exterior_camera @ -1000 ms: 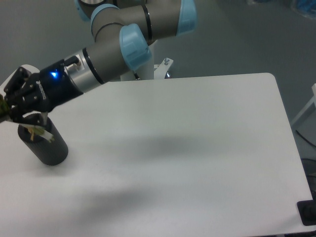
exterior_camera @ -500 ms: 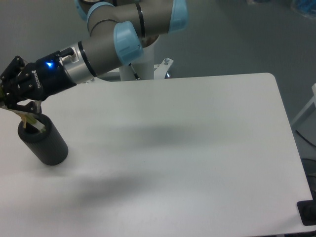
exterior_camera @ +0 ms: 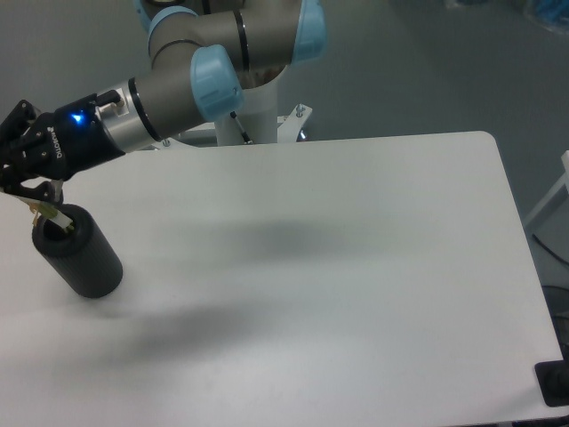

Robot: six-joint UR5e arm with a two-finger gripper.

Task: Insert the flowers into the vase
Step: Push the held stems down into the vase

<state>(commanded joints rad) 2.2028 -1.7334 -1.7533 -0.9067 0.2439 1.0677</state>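
Fixed camera view of the table (exterior_camera: 356, 267) with the UR5e arm (exterior_camera: 169, 98) reaching to the far left edge of the frame

Gripper (exterior_camera: 27, 191) poised just above and slightly behind the vase (exterior_camera: 78, 258); black fingers drawn in around pale stem ends, apparently pinching the flowers (exterior_camera: 55, 216), though the fingertips lie at the frame border and full closure cannot be confirmed

Vase: matte black cylinder near the left edge of the table, seen leaning toward the upper left in this view, its top opening turned toward the gripper

Flowers: only the pale green stem tips visible, angled down from the fingers and meeting the rim of the opening; blooms and leaves cut off by the left frame edge or hidden behind the gripper

Progress, as judged from this view: bunch lifted and brought to the vase, stem tips at or just inside the hole; insertion begun but not complete. Remaining: lowering the stems deeper into the hole, spreading the fingers, withdrawing the arm

Depth of stems inside the vase not discernible; contact between stems and the inner wall likewise unclear
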